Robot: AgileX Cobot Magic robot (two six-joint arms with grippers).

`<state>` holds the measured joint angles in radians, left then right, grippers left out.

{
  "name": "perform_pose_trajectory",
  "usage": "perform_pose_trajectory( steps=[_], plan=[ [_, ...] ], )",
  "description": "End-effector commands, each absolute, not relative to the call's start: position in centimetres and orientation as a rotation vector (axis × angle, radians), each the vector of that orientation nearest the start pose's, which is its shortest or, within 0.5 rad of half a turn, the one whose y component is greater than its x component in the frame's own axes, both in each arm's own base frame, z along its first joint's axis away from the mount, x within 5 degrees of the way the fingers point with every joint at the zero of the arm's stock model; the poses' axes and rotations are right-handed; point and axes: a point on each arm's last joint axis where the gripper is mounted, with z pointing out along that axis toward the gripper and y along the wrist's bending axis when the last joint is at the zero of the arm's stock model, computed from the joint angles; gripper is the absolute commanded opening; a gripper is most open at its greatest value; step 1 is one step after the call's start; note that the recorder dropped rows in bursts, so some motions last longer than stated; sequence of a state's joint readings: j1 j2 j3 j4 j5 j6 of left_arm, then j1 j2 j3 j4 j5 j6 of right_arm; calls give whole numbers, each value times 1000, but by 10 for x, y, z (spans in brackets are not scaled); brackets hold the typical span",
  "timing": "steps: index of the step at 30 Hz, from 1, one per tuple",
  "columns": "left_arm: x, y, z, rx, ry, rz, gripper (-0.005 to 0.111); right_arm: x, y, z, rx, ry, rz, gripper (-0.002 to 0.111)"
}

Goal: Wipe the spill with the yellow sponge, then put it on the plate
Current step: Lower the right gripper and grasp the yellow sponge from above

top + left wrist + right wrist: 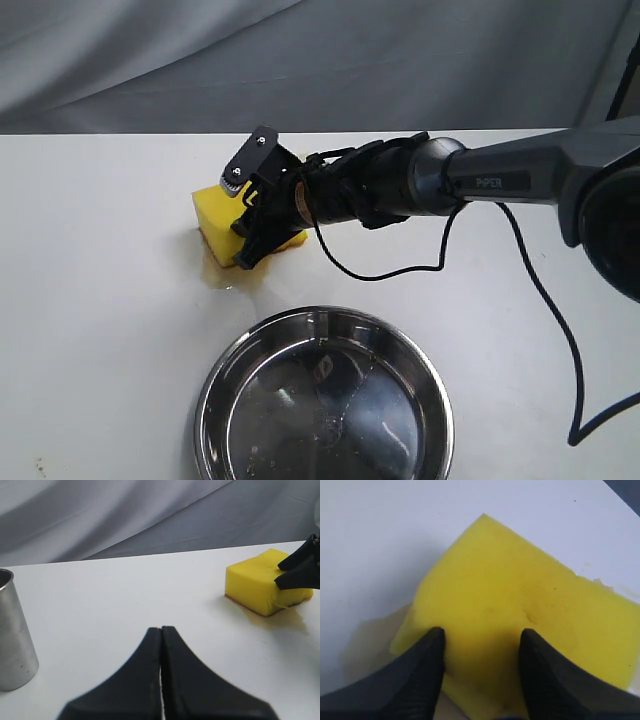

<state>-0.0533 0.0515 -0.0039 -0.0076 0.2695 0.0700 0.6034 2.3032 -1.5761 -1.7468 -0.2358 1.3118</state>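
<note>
The yellow sponge (215,215) lies on the white table, on top of the amber spill (225,275), which shows at its near edge. My right gripper (238,225) reaches in from the right and straddles the sponge, one finger on each side. In the right wrist view its fingertips (437,635) press into the yellow sponge (520,580), with the foam filling the gap between them; the wet spill (370,640) shows beside it. The steel plate (215,390) sits nearer, in front of the sponge. My left gripper (161,630) is shut on nothing, well away from the sponge (255,582).
A steel cup (12,635) stands on the table at the edge of the left wrist view. The right arm's black cable (560,330) loops over the table at the right. Grey cloth hangs behind the table's far edge.
</note>
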Motion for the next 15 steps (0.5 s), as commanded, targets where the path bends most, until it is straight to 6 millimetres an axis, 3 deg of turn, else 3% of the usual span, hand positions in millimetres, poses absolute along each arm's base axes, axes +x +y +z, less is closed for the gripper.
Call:
perform_pose_trajectory(
  steps=[1, 8, 15],
  plan=[
    [58, -4, 186, 104, 1795, -7, 0, 396, 307, 115, -1251, 1888, 353, 36],
    [58, -4, 186, 104, 1795, -7, 0, 396, 306, 115, -1182, 1938, 391, 5],
    [58, -4, 186, 104, 1795, -7, 0, 390, 310, 115, -1178, 1960, 503, 2]
  ],
)
